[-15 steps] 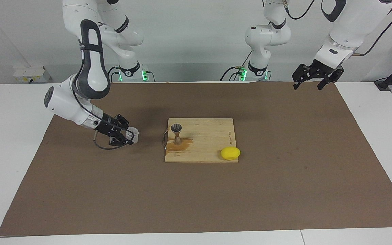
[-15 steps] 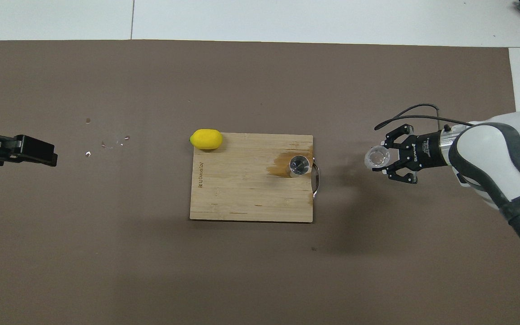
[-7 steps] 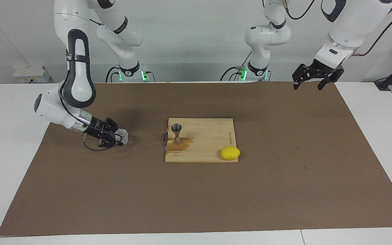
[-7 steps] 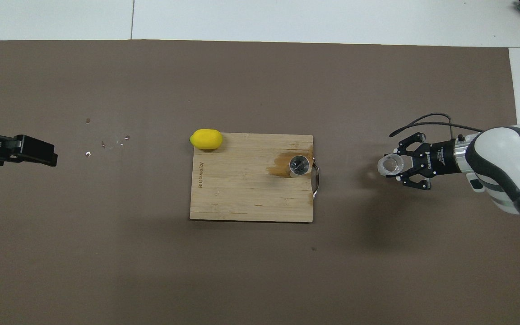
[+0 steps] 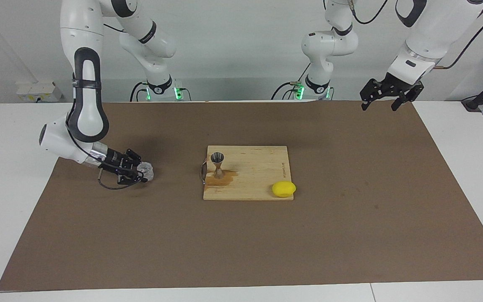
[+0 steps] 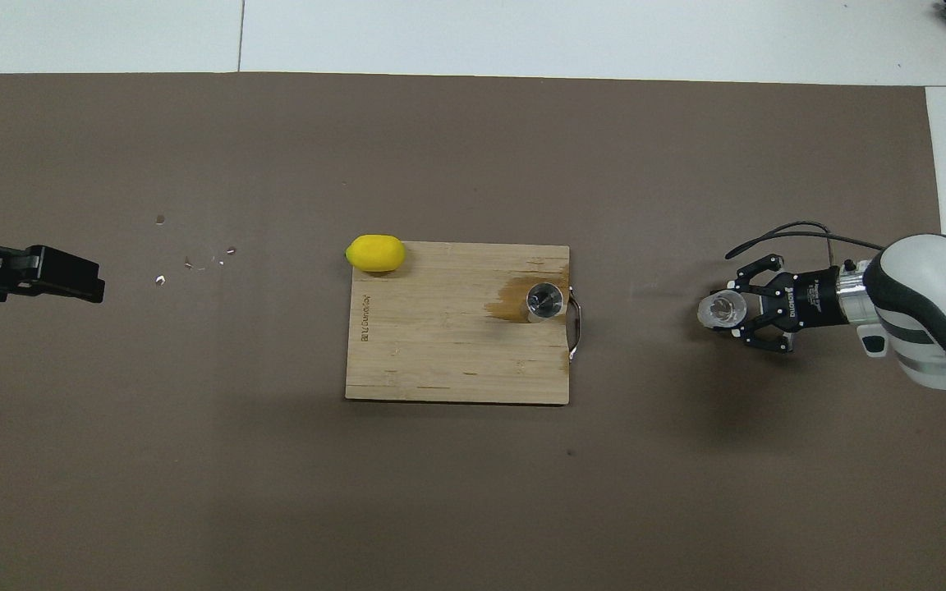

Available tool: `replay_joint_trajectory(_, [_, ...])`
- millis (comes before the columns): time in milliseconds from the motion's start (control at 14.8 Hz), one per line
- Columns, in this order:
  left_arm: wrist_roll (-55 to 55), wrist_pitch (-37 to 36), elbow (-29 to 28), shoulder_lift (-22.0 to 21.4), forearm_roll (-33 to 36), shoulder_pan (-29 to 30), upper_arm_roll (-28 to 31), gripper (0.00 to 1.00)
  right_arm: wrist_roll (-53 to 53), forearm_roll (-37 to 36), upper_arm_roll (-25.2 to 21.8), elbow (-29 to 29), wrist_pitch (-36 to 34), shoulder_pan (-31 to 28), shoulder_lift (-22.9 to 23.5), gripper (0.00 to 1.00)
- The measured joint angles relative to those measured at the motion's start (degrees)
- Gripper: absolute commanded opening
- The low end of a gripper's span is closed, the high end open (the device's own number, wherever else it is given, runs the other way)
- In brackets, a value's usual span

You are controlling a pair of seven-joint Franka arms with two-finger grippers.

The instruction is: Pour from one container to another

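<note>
Right claw clenched on clear cup, low over mat beside board w/ jigger. Left claw released, waiting.

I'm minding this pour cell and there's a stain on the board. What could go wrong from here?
The right claw, shut on the clear cup low over the mat, might tip it on release. The jigger stands narrow-waisted in the wet patch on the board; a knock could topple it.

A wooden cutting board lies mid-mat on the brown mat, with a dark wet stain at its handle end. A yellow lemon sits at one corner of it
</note>
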Motion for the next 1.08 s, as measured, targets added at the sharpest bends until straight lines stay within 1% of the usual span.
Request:
replay_joint_trajectory(68, [0.0,0.0,0.0,0.0,0.0,0.0,0.0,1.0,0.0,0.0,0.0,-0.01,-0.01,-0.08,0.0,0.94])
replay_joint_trajectory(135, [0.0,0.0,0.0,0.0,0.0,0.0,0.0,1.0,0.01,0.0,-0.01,-0.04,-0.01,-0.21,0.0,1.0])
replay_joint_trajectory(473, [0.0,0.0,0.0,0.0,0.0,0.0,0.0,1.0,-0.02,-0.32,-0.23,-0.58,0.05,-1.85,-0.21,1.0])
replay_joint_trajectory(608, [0.0,0.0,0.0,0.0,0.0,0.0,0.0,1.0,-0.3,-4.32,-0.4,-0.58,0.04,-3.17,-0.93,1.0])
replay_joint_trajectory(744, [0.0,0.0,0.0,0.0,0.0,0.0,0.0,1.0,-0.39,-9.66,-0.42,-0.57,0.04,-4.13,-2.31,1.0])
replay_joint_trajectory(879, [0.0,0.35,0.0,0.0,0.0,0.01,0.0,1.0,-0.9,-12.56,-0.41,-0.56,-0.23,-4.63,-4.24,1.0])
replay_joint_trajectory(946, [0.0,1.23,0.0,0.0,0.0,0.01,-0.01,1.0,-2.0,-13.66,-0.36,-0.52,-1.33,-4.61,-5.49,1.0])
replay_joint_trajectory(1082, [0.0,2.27,0.0,0.0,0.0,0.01,-0.01,1.0,-6.8,-14.74,-0.06,-0.24,-5.66,-4.07,-8.34,1.0])
